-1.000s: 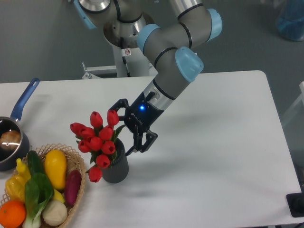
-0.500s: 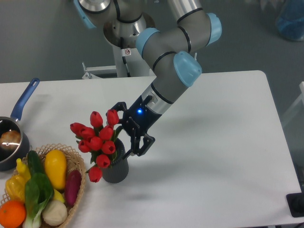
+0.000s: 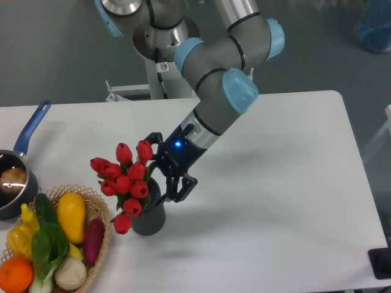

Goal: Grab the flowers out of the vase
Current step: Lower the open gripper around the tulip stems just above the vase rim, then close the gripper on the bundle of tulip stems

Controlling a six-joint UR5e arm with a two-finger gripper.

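Camera view, looking down at the table: I have the end effector brought in from the right side of the flowers, and its dark fingers are spread apart with nothing between them. The flowers sit in the vase, which stands near the front left of the table, just beside the basket of vegetables. The red buds lean out to the left over the rim, one drooping low toward the basket.

I judge this to be the approach step: the end effector is near the right edge of the bunch, above the height of the vase rim, but I cannot tell from this angle whether a finger already touches a leaf or stem. No grasp has been made.

For the next move I would want the fingers to straddle the stems just above the rim, below the buds, then close on the green part, not the heads. After that, a straight lift upward, so the stems slide free without tipping the vase. The vase looks light, so dragging sideways could knock it toward the basket. The pan at the left edge is well apart.
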